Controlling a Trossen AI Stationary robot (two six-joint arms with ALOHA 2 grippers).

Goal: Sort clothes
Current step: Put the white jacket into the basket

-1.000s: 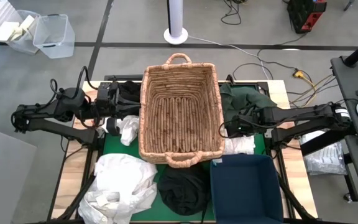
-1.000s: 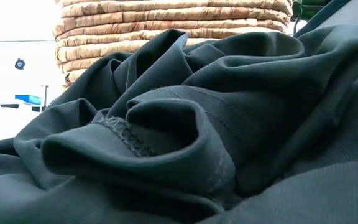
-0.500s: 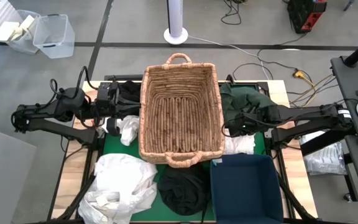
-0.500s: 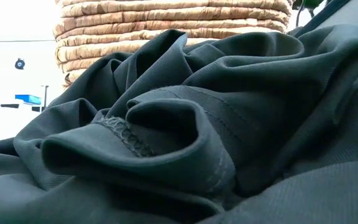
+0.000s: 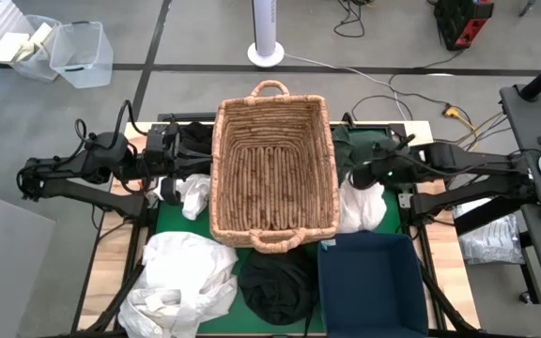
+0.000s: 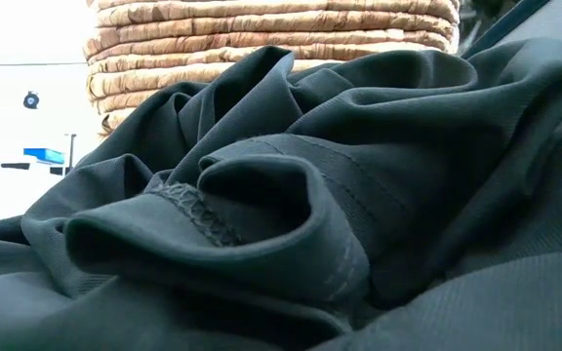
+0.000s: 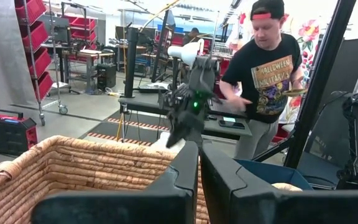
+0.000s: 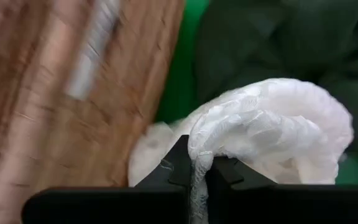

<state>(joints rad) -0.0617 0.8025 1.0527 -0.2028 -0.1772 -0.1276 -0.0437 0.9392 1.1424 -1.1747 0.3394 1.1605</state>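
Two fingers of my right gripper (image 8: pixel 197 177) are pinched together on a white garment (image 5: pixel 360 202), a fold of it caught between them. It hangs from the grip as a bunched lump, long axis running from my fingers down toward the near edge, just right of the wicker basket (image 5: pixel 272 164) and beyond the dark blue bin (image 5: pixel 372 282). A dark green garment (image 5: pixel 369 150) lies on the far right, behind my gripper.

My left gripper (image 7: pixel 197 180) waits with fingers closed together and empty, at the basket's left side beside a small white garment (image 5: pixel 193 195) and a black one (image 5: pixel 193 139). At the near edge lie a large white garment (image 5: pixel 181 277) and a black garment (image 5: pixel 275 286), which fills the low view.

Everything rests on a green mat (image 5: pixel 172 218) over a wooden table (image 5: pixel 115 246), on a grey floor with cables. Beyond the basket stands a person (image 7: pixel 263 74) in a black T-shirt reading "HALLOWEEN"; red shelf bins (image 7: pixel 33 37) line the room.
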